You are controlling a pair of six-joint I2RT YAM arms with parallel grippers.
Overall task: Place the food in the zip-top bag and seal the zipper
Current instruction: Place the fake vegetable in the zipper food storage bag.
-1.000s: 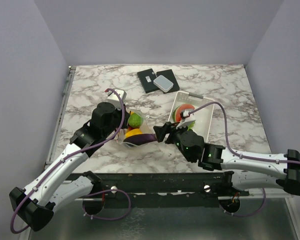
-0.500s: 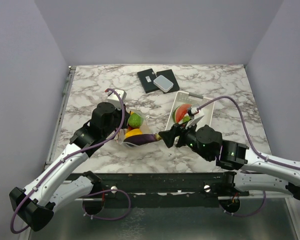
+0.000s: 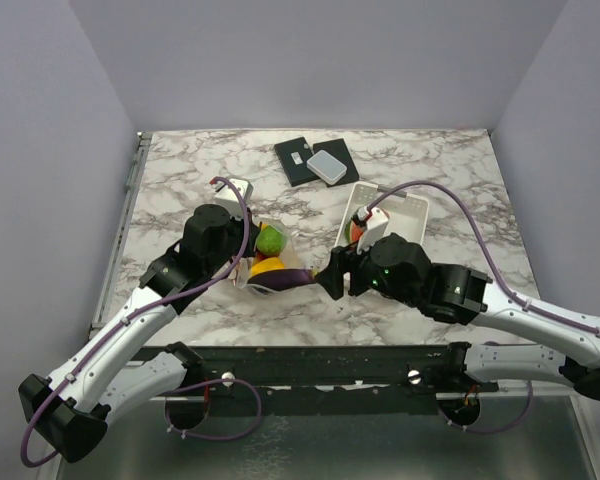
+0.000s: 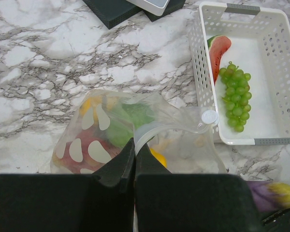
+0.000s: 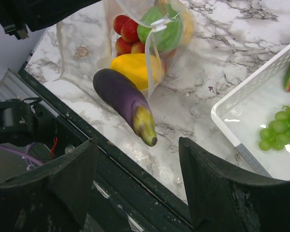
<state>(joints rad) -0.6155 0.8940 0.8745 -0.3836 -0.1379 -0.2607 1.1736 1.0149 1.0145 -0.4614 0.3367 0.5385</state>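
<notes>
The clear zip-top bag [image 4: 94, 140] with white dots lies on the marble, holding red strawberries [image 5: 128, 34], a green fruit [image 5: 162, 29] and a yellow lemon [image 5: 133, 67]. My left gripper [image 4: 134, 145] is shut on the bag's mouth edge, at the zipper strip [image 4: 159, 126]. A purple eggplant [image 5: 121, 96] lies at the bag's mouth, its yellowish stem end pointing right toward my right gripper. My right gripper [image 5: 137, 142] stands open just right of that end, not touching it. Green grapes [image 4: 236, 99] and a watermelon slice [image 4: 218, 50] lie in the white basket [image 4: 198, 63].
A dark case with a grey box [image 3: 320, 160] on it sits at the back of the table. The black front rail [image 5: 87, 159] runs in front of my right gripper.
The right arm has swung its wrist round toward the basket side while its open gripper stays by the eggplant's end. Left gripper, bag and eggplant have hardly moved.
</notes>
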